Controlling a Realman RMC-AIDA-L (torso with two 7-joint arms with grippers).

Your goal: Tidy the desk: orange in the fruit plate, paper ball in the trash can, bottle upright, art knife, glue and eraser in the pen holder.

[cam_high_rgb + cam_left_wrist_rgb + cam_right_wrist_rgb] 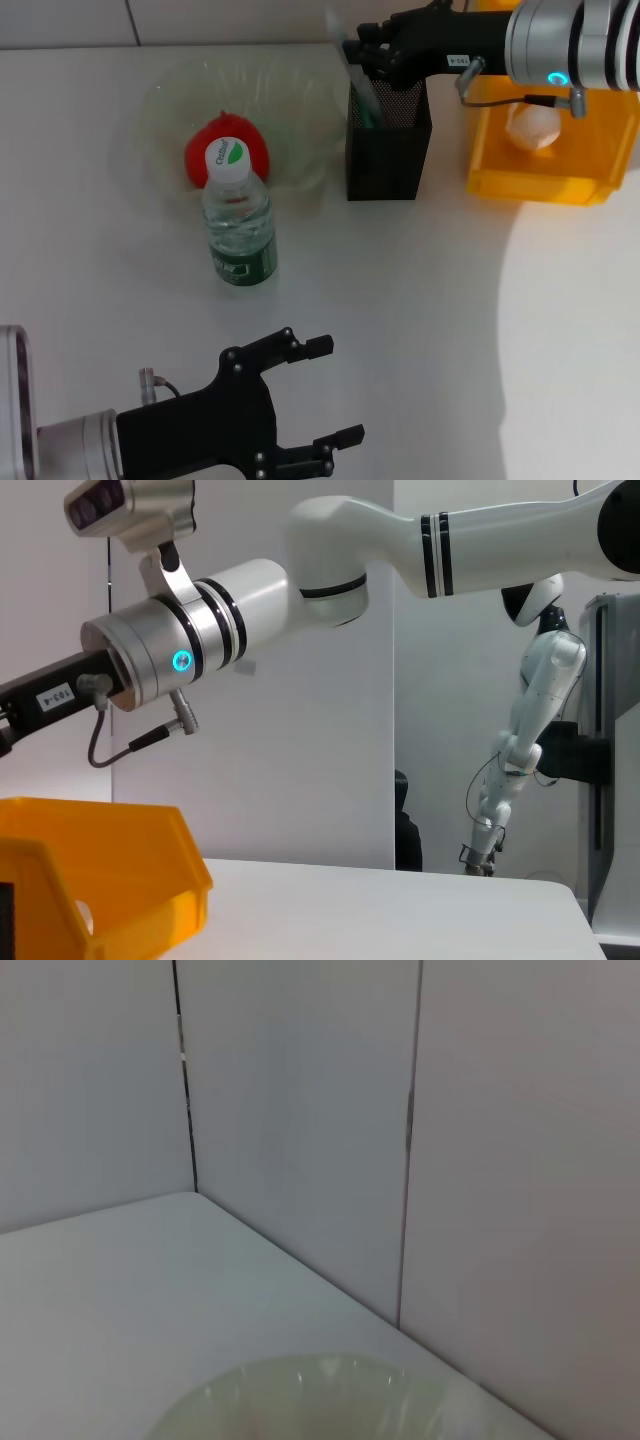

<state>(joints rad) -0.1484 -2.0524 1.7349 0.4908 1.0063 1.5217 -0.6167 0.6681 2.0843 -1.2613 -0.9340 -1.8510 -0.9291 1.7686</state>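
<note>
Head view: right tool (362,52) clamps a green item over the pen holder (388,150); left tool (325,400) apart

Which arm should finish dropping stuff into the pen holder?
Right. The right gripper is directly over the pen holder, at a green item standing in it. The left gripper sits open at the table's near edge, far away.

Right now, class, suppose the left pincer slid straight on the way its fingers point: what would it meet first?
The left pincer, open near the table's front edge, points toward the robot's right across bare table. Nothing stands in that line in the head view. The water bottle stays clear, off to its side.
</note>
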